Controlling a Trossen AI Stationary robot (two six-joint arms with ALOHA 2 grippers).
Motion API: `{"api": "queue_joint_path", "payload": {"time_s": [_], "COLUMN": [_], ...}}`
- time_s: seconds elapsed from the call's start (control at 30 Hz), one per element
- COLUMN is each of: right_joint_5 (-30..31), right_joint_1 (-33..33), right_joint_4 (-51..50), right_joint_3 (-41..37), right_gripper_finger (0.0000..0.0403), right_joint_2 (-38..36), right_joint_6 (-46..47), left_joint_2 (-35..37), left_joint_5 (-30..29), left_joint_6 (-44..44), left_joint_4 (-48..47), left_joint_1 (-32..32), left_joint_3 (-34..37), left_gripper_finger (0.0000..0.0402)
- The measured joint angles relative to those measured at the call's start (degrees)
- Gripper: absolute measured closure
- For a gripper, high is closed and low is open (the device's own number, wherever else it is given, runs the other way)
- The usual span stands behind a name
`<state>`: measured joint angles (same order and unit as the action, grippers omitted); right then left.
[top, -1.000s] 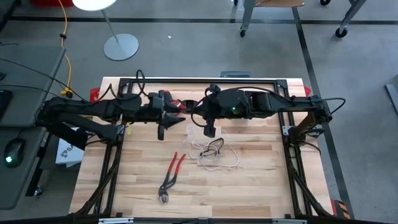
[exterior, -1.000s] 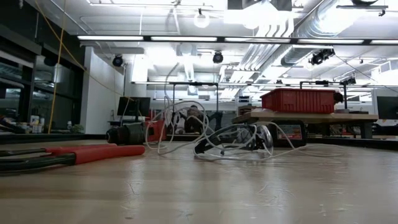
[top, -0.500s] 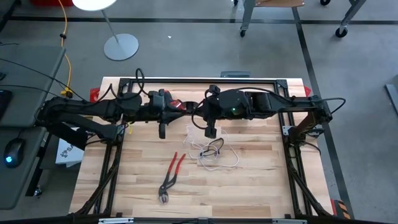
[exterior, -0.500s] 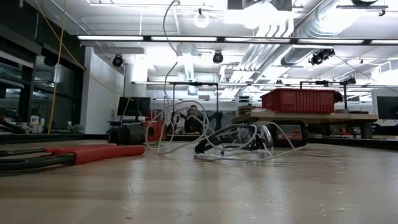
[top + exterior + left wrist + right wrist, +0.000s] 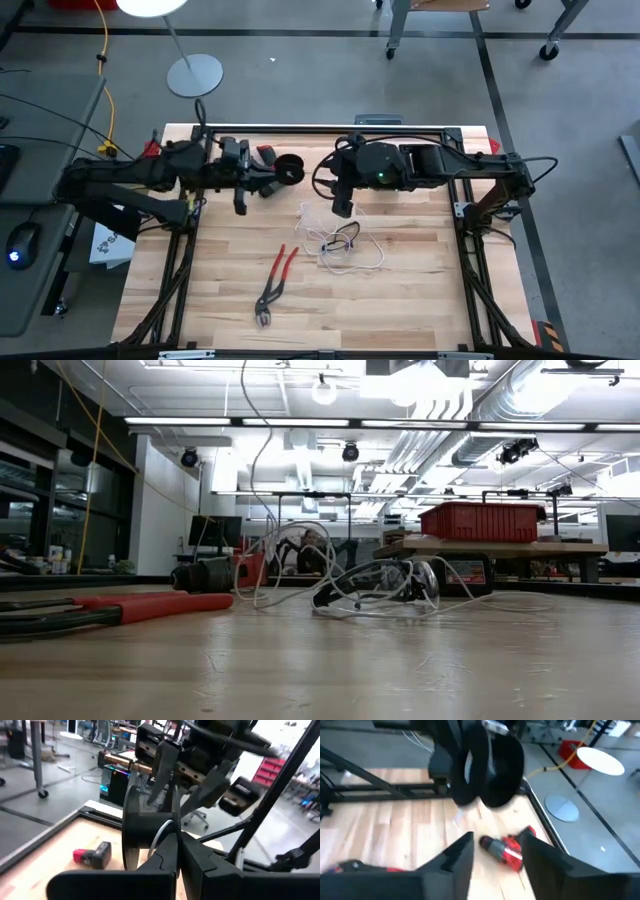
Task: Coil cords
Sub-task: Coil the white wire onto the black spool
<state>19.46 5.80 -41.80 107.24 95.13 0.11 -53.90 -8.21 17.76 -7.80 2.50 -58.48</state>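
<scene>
The left end effector (image 5: 272,178) is clamped on the black spool (image 5: 289,170) above the bench's (image 5: 420,290) far edge. The right end effector (image 5: 342,207), fingers apart and empty, hangs over the loose white cord (image 5: 345,250); feeding it taut should coil neater.

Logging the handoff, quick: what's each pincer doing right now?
Left pincer: closed on the black spool.
Right pincer: open, empty, facing the spool.
</scene>
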Motion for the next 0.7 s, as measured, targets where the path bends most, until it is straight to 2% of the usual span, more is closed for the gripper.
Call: {"api": "queue_joint_path", "payload": {"time_s": [0.1, 0.17, 0.27, 0.47, 0.57, 0.7], "right_joint_5": [-2.8, -7.2, -11.4, -13.0, -13.1, -13.5], "right_joint_1": [-0.7, -1.2, -1.3, -1.9, -2.9, -3.3], "right_joint_4": [-4.8, -3.4, 7.9, 41.3, 48.2, 50.7], "right_joint_3": [-0.6, -2.7, -8.7, -20.6, -23.1, -22.5], "right_gripper_finger": [0.0218, 0.0215, 0.0218, 0.0226, 0.0226, 0.0226], "right_joint_2": [0.0, 0.3, 0.6, 0.9, 2.1, 4.2], "right_joint_6": [3.4, 5.6, 6.1, 8.1, 10.3, 9.9], "left_joint_2": [2.4, 3.7, 4.8, 6.0, 5.7, 4.8], "left_joint_5": [2.4, 4.7, 7.1, 7.7, 7.3, 6.4], "left_joint_6": [4.3, 6.7, 9.0, 11.6, 12.2, 13.2], "left_joint_4": [1.3, 3.4, 6.4, 14.9, 17.1, 18.7], "left_joint_1": [-0.9, -1.5, -1.9, -1.9, -1.9, -1.9], "left_joint_3": [0.0, 0.0, 0.0, 0.0, 0.0, -0.1], "left_gripper_finger": [0.0401, 0.0401, 0.0401, 0.0401, 0.0401, 0.0401]}}
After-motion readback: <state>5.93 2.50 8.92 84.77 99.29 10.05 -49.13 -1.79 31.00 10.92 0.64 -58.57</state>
